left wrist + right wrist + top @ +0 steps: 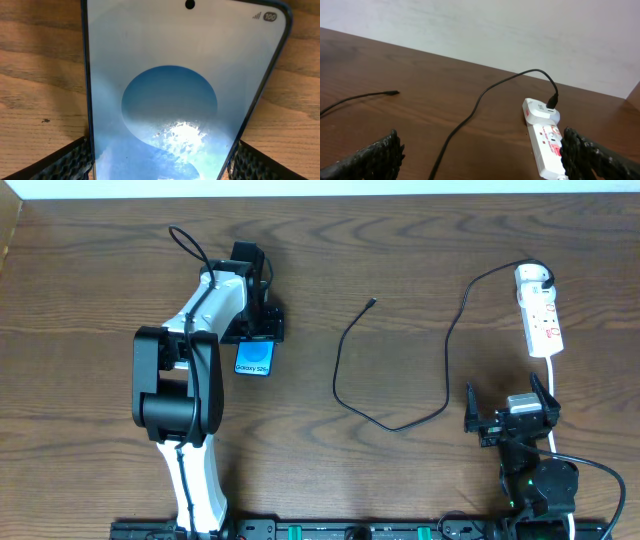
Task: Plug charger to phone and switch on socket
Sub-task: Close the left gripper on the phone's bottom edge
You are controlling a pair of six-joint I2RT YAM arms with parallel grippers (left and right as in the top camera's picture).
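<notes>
Overhead: the left gripper [255,338] covers the far end of the slim cyan-screened smartphone [254,361], left of the brown wooden table's [400,240] middle. The white plastic power strip [543,325] and thin black charger cable [340,380] lie toward the far right corner, beyond the right gripper [506,398].

Left wrist: its fingers [60,162] straddle the smartphone's [170,90] long edges.

Right wrist: fingers [375,157] spread wide.

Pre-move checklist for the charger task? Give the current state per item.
1. Left end effector straddles phone: ok.
2. Firm grip on phone: cannot tell.
3. Right end effector open and empty: ok.
4. Charger plug seated in socket: ok.
5. Connector tip lying free, apart from phone: ok.
6. Socket switched on: cannot tell.
</notes>
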